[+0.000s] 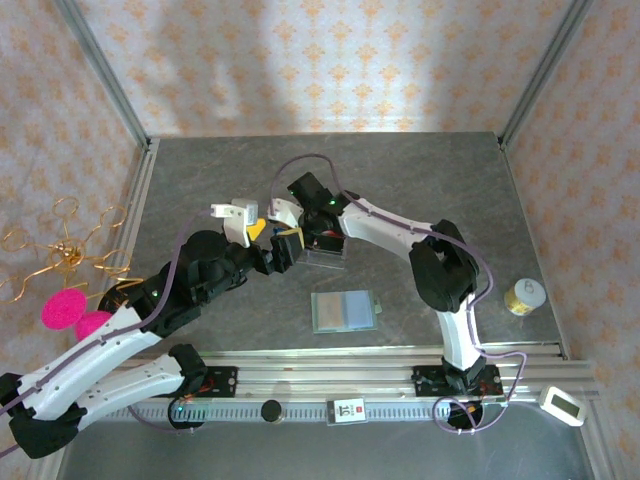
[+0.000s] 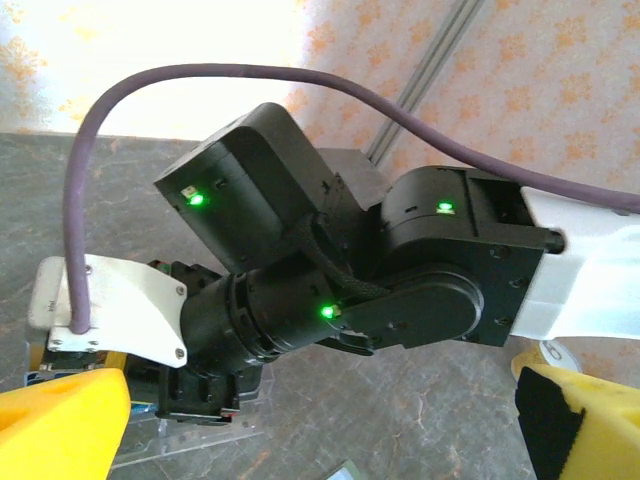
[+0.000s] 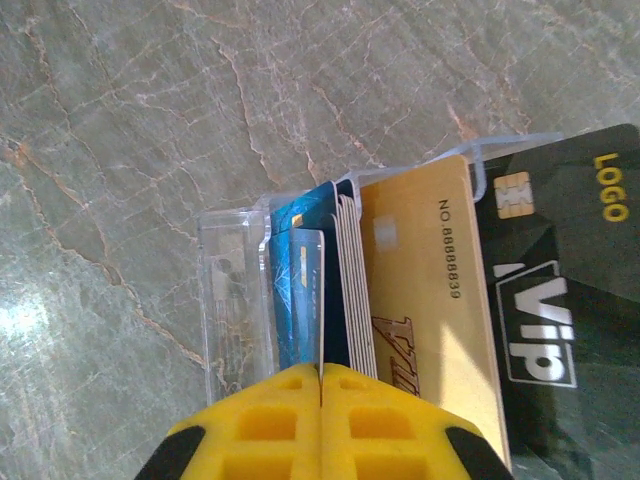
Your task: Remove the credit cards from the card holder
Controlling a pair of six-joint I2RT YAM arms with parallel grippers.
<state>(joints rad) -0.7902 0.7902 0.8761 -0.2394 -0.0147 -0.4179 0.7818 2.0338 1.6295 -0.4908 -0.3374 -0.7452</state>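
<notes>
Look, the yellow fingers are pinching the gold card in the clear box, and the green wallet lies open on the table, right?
Not quite: the right gripper pinches the blue card, not the gold card beside it; the right wrist view shows it. Both stand in the clear box, and the green wallet lies open on the table.

VIP card (image 3: 560, 300) cut by edge, tray (image 1: 330, 263) half hidden

Grey marbled table (image 1: 430, 180). Card holder (image 1: 345, 311) lies open & flat, centre, nr the near edge. Clear tray (image 3: 232, 290) w/ cards (image 3: 420, 290) stood on edge sits just beyond it, mid-table. Small yellowish round item (image 1: 522, 296) at right edge, well apart from both.
</notes>
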